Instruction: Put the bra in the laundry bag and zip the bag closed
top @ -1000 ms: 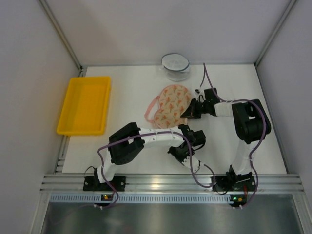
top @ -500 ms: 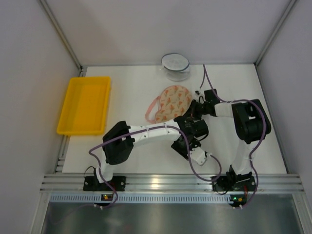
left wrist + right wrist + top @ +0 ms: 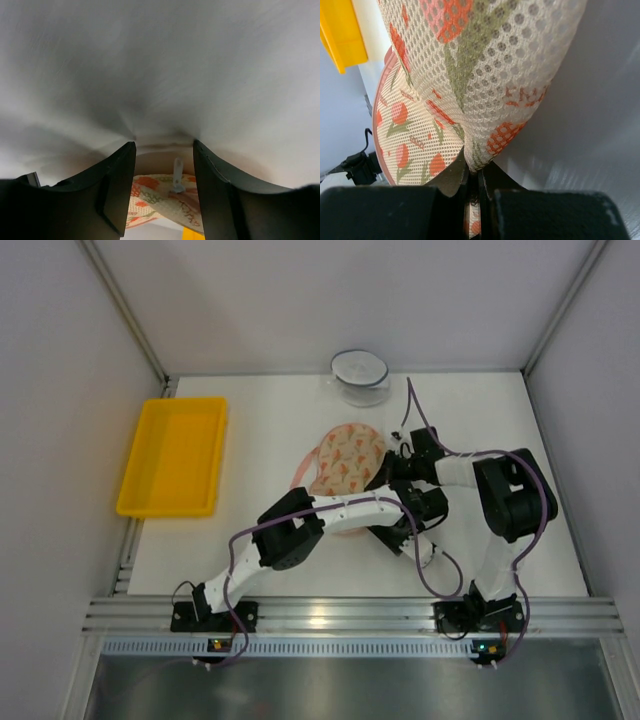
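Right gripper (image 3: 474, 176) pinches the laundry bag (image 3: 470, 70) at its mesh edge. Left gripper (image 3: 164, 167) hangs with fingers spread, and a small pale tab (image 3: 177, 176) on the bag shows between them.

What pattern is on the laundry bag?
The laundry bag is cream mesh with orange-red flowers and green stems; clearest in right wrist view.
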Motion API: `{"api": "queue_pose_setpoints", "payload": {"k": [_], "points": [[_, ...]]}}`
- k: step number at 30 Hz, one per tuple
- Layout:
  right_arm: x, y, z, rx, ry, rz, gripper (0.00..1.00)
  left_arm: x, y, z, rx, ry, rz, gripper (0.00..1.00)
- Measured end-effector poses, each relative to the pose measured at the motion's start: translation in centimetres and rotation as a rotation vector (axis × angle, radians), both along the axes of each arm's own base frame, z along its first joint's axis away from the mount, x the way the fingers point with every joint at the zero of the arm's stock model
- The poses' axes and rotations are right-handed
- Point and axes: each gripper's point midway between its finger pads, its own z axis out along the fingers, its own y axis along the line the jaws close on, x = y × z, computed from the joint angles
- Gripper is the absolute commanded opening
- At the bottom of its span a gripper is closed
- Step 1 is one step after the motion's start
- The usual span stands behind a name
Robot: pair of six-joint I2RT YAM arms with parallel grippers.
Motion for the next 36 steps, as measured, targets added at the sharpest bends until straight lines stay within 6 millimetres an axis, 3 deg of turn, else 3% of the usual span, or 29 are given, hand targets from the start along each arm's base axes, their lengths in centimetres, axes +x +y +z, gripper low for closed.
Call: {"api": "queue_pose_setpoints", "payload": {"k": [6,9,13,14,15,21,30,36], "points": [[-0.3,0.2,0.2,-0.013,-0.013,0.003,0.00,1.2,0.6,0.0,0.048,-0.066,0.009,0.48],[-0.4,0.0,-0.1,-0.026,-0.016,-0.003,0.00,1.4,1.1,-0.1,0.076,-0.086,0.010,0.38],[-0.3,-0.1,-0.2,-0.033,-0.022,-0.004,0.00,1.3,1.5,-0.3,0.097,-0.087,0.019,0.13],[-0.3,-0.1,-0.1,-0.033,-0.025,-0.005,0.00,1.2,1.6,-0.3,0.104,-0.083,0.020,0.02],[-0.3,-0.1,-0.1,-0.034,-0.027,-0.005,0.00,1.1,1.8,-0.4,0.108,-0.078,0.023,0.00],[-0.2,-0.2,0.0,-0.036,-0.034,-0.002,0.00,0.3,2.1,-0.5,0.124,-0.066,0.011,0.00],[0.2,-0.3,0.3,-0.049,-0.055,0.025,0.00,-4.2,3.3,-0.7,0.145,0.010,-0.035,0.00],[-0.2,-0.4,-0.3,-0.060,-0.038,0.056,0.00,-5.8,4.9,-0.8,0.152,0.048,-0.030,0.00]]}}
